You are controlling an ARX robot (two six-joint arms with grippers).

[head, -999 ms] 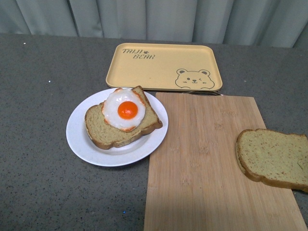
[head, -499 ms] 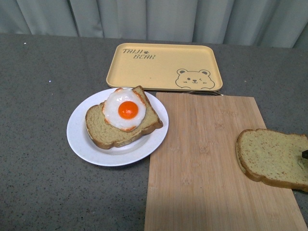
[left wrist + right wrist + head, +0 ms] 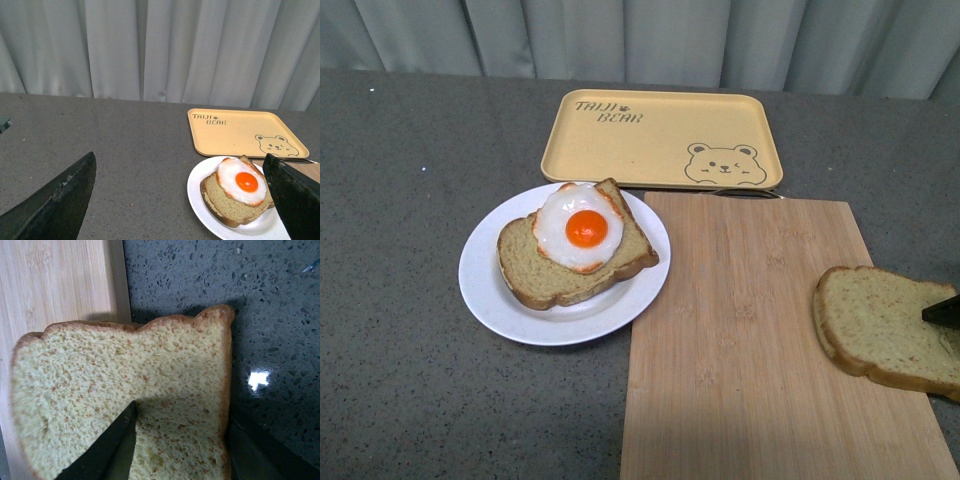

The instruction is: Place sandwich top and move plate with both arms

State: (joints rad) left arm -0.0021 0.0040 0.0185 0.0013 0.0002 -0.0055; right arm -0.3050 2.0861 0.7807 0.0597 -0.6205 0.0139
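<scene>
The sandwich top (image 3: 875, 325), a plain tan-green slice, lies half on the wooden cutting board's right edge and half on the table. My right gripper (image 3: 182, 410) is half open, closing, and straddles its end. One finger (image 3: 102, 447) is over the crumb and the other (image 3: 257, 452) is outside the crust. Only one fingertip (image 3: 942, 310) shows in the front view. The white plate (image 3: 485, 295) holds the other slice (image 3: 535, 275) with a fried egg (image 3: 578, 228). My left gripper (image 3: 179, 157) is open and empty, above the table short of the plate (image 3: 196, 192).
The cutting board (image 3: 740, 340) lies right of the plate, touching its rim. A yellow bear-print tray (image 3: 650, 135) sits behind both. A grey curtain hangs at the back of the speckled grey table (image 3: 400, 200).
A black fingertip of my right gripper has come in from the right edge and now sits over the sandwich top. The plate and egg slice have not moved.
</scene>
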